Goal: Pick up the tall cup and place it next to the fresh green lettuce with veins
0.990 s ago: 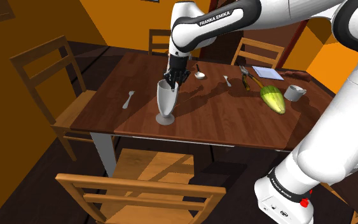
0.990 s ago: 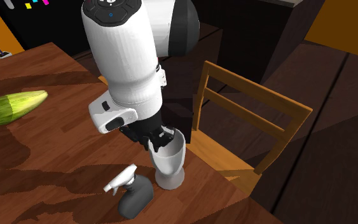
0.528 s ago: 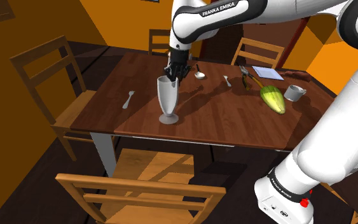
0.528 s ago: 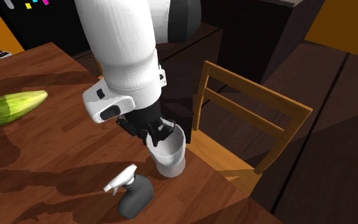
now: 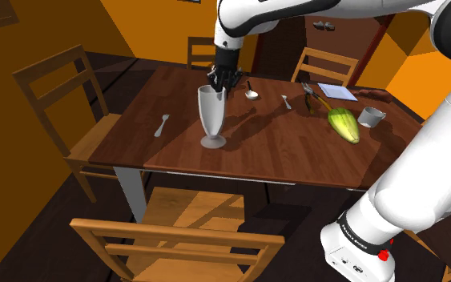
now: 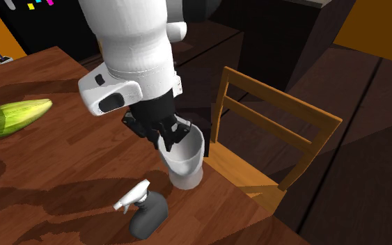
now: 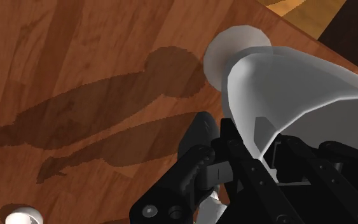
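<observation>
- One gripper on my end, clamped on the rim of the tall cup: one black finger inside the bowl, one outside.
- One tall cup: a plain grey goblet with a round foot. It's over the table, near the long edge closest to the shoulder camera. It leans a bit in the second exterior view. The foot is off the wood.
- One lettuce, green-yellow, lying toward the table's right end in the shoulder view, well apart from the cup.
- One grey mug just beside the lettuce, on the side toward that end.
- One dark spray bottle with a white trigger head, near the cup by the same long edge.
- Two small pale utensils toward the far edge, and one flat pale pad near the far right corner.
- Five wooden chairs around the table: one at the left end, two at the near edge, two at the far edge.
- Only writing I can make out is on the dark ring of the arm's base; it looks like FRANKA EMIKA.
</observation>
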